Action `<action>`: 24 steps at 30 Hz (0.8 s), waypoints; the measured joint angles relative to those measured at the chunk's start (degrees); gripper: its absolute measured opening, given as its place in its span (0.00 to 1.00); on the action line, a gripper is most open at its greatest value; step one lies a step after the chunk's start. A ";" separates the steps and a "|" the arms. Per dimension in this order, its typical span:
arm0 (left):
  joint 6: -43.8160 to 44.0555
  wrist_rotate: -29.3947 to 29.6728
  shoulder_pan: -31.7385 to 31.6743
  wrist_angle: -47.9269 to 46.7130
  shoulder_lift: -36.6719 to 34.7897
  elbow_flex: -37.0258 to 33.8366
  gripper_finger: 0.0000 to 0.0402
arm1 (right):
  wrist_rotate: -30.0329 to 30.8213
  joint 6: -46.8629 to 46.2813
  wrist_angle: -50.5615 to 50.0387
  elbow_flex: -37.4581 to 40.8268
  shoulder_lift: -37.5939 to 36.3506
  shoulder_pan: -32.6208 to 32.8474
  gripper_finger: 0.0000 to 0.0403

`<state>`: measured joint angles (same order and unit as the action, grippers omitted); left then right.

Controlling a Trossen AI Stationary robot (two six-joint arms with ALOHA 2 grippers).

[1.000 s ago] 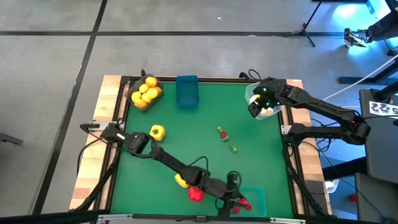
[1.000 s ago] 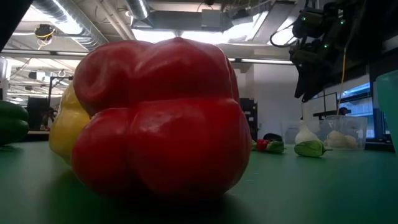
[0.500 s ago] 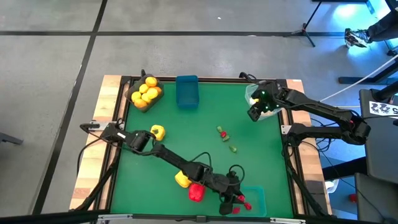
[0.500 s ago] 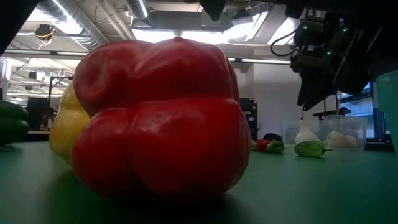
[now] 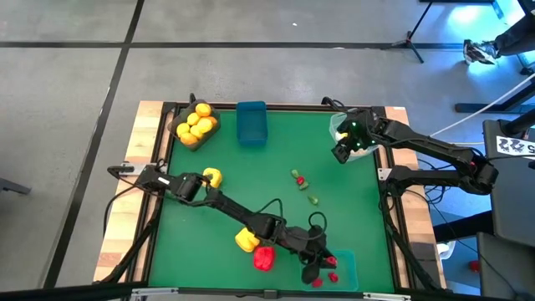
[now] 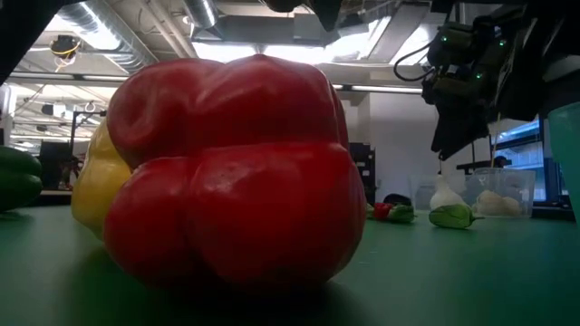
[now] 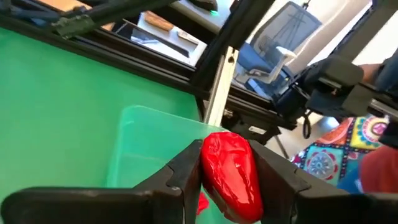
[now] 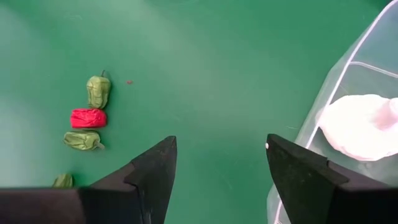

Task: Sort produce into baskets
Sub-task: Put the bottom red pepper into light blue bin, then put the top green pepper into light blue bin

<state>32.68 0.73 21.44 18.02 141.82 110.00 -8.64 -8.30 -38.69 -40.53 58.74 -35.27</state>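
Note:
My left gripper (image 5: 324, 264) is over the teal-green basket (image 5: 344, 269) at the table's near right and is shut on a small red produce piece (image 7: 229, 175). Red bits (image 5: 333, 276) lie in that basket. My right gripper (image 5: 342, 152) is open and empty beside the clear basket (image 5: 358, 134), which holds white garlic-like pieces (image 8: 364, 127). Small green and red bits (image 5: 303, 182) lie on the mat in the middle; they also show in the right wrist view (image 8: 87, 118). My left gripper pinches the small red piece between its two fingers (image 7: 186, 171), one on each side of it (image 7: 208, 180). The fingers slant down toward the table's near right corner. The piece is lifted clear, above the teal-green basket's open top (image 7: 149, 146).
A dark grey basket with yellow-orange fruits (image 5: 194, 125) and a blue basket (image 5: 251, 123) stand at the far edge. Yellow peppers (image 5: 211, 176) (image 5: 244, 242) and a red pepper (image 5: 264, 258) lie near the left arm. A green pepper (image 6: 18, 177) shows in the low view.
My left arm has shifted slightly back toward the table's far side, carrying the red piece over the teal-green basket. My right gripper has barely moved beside the clear basket, staying open.

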 joint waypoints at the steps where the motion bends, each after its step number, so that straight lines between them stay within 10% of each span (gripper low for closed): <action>1: -0.20 -0.96 -0.08 0.01 0.02 0.00 0.30 | 0.00 0.19 0.11 0.00 0.00 0.00 0.60; 13: 3.60 -5.27 -1.85 0.23 -0.76 0.00 0.62 | 0.00 1.19 0.09 0.00 0.00 0.00 0.60; 24: -9.58 4.77 -5.21 -27.05 -13.49 0.04 0.56 | 0.00 1.19 0.10 0.00 -0.04 0.00 0.60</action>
<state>23.10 5.50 16.23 -9.03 128.34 110.04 -8.64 -7.11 -38.59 -40.53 58.70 -35.27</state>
